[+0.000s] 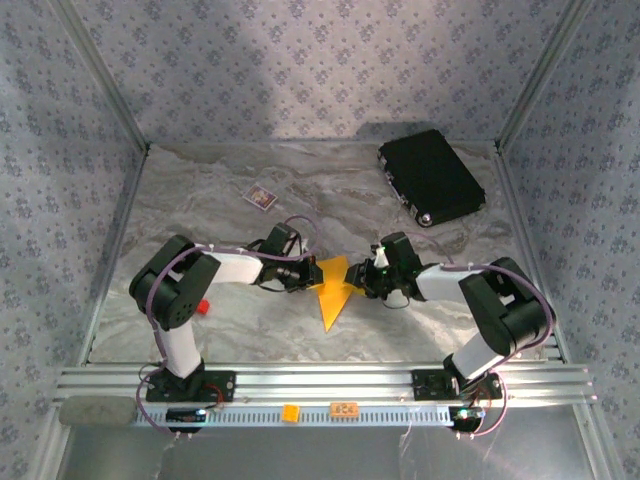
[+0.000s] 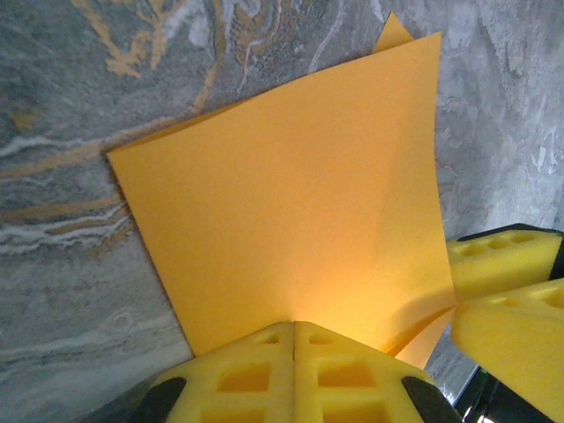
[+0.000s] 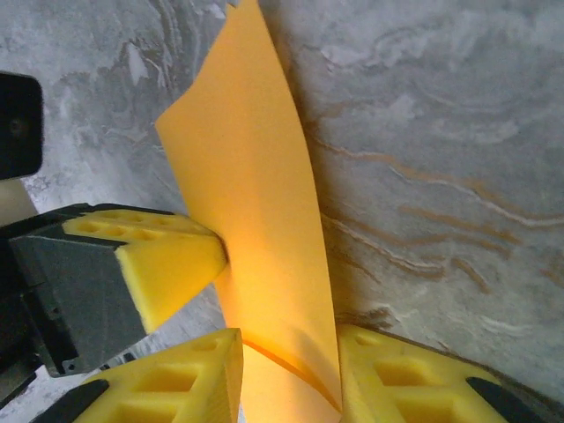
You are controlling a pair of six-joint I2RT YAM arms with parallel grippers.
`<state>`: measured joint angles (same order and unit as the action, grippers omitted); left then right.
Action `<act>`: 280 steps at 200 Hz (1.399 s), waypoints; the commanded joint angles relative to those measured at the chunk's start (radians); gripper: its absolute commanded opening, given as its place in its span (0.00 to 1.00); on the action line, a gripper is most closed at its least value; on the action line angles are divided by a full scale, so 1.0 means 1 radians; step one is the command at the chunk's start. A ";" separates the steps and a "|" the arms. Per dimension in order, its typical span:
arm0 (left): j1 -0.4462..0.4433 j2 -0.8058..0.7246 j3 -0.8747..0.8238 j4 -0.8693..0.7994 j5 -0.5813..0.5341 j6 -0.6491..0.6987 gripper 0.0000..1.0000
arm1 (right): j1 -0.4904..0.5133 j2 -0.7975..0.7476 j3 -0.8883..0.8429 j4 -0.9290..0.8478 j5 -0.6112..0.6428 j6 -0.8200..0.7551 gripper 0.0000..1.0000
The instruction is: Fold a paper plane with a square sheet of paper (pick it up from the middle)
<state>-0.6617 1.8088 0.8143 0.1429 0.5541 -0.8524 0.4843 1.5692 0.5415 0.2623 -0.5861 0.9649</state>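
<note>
Pinching paper (image 2: 291, 203) between pressed-together left jaws; advise closing spread right jaws squarely on edge, avoiding stray creases.

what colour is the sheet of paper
Orange-yellow, plain; the paper shows best in the left wrist view.

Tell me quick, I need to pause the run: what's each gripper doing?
Left gripper: closed, pinching the paper.
Right gripper: partly open, paper in the gap, not clamped.
</note>
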 commanded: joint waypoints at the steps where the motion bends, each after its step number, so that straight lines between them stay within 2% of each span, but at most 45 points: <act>1: 0.005 0.004 -0.016 -0.029 -0.003 0.021 0.00 | -0.022 0.029 0.035 0.029 -0.065 -0.058 0.33; 51: 0.004 0.012 -0.010 -0.025 -0.002 0.017 0.00 | -0.056 0.103 0.096 0.009 -0.169 -0.151 0.32; 113: 0.006 0.010 -0.007 -0.026 -0.002 0.018 0.00 | -0.086 0.167 0.141 -0.040 -0.231 -0.225 0.29; 182: 0.006 -0.034 -0.007 -0.022 -0.007 0.012 0.02 | -0.096 0.179 0.155 -0.081 -0.213 -0.248 0.05; 196: 0.004 -0.068 -0.010 -0.031 -0.021 0.012 0.05 | -0.094 0.164 0.142 -0.064 -0.200 -0.217 0.02; 231: -0.010 -0.209 -0.018 -0.111 -0.136 0.038 0.28 | -0.083 0.090 0.064 0.041 -0.091 -0.033 0.00; 280: -0.117 -0.315 -0.017 -0.216 -0.283 0.141 0.30 | -0.036 -0.020 -0.051 0.155 0.123 0.272 0.00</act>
<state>-0.7258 1.5299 0.7948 0.0086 0.3687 -0.7883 0.4210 1.6016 0.5297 0.3511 -0.5999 1.0473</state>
